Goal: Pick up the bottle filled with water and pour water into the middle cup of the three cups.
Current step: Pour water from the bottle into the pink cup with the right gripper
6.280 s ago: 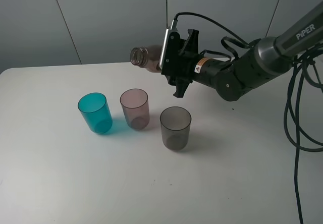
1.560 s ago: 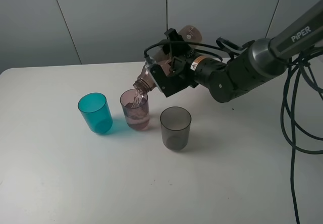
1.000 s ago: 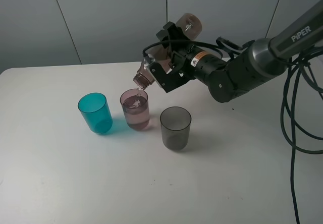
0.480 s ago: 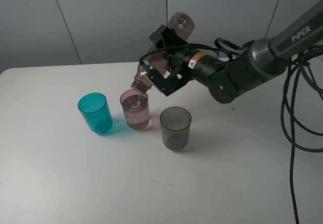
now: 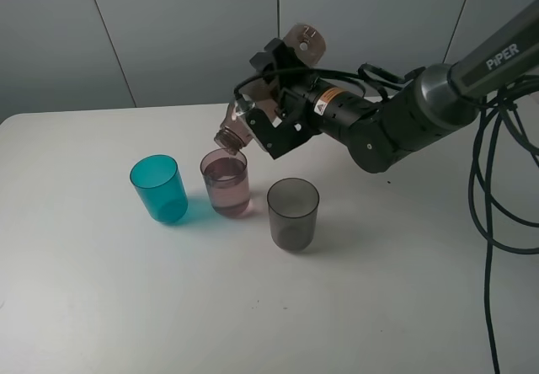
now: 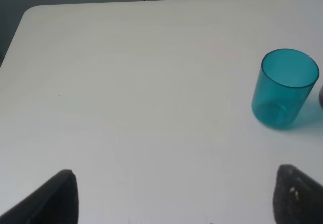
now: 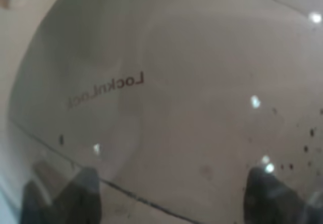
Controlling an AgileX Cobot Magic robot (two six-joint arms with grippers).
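One bottle [image 5: 232, 132] clamped in right end effector [image 5: 272, 96], mouth above middle cup [image 5: 226, 185].

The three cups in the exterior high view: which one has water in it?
The pinkish-mauve middle cup, directly below the mouth of the tilted bottle; a water line shows near its rim. The teal-blue cup and smoky grey cup look empty.

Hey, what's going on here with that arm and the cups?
The right gripper holds a smoky-brown bottle tipped neck-down just above the middle cup, the pinkish one, which is partly filled with water. I see no stream at this instant. The teal cup and the grey cup on either side look empty. The left gripper hangs open over the white table near the teal cup, touching nothing.
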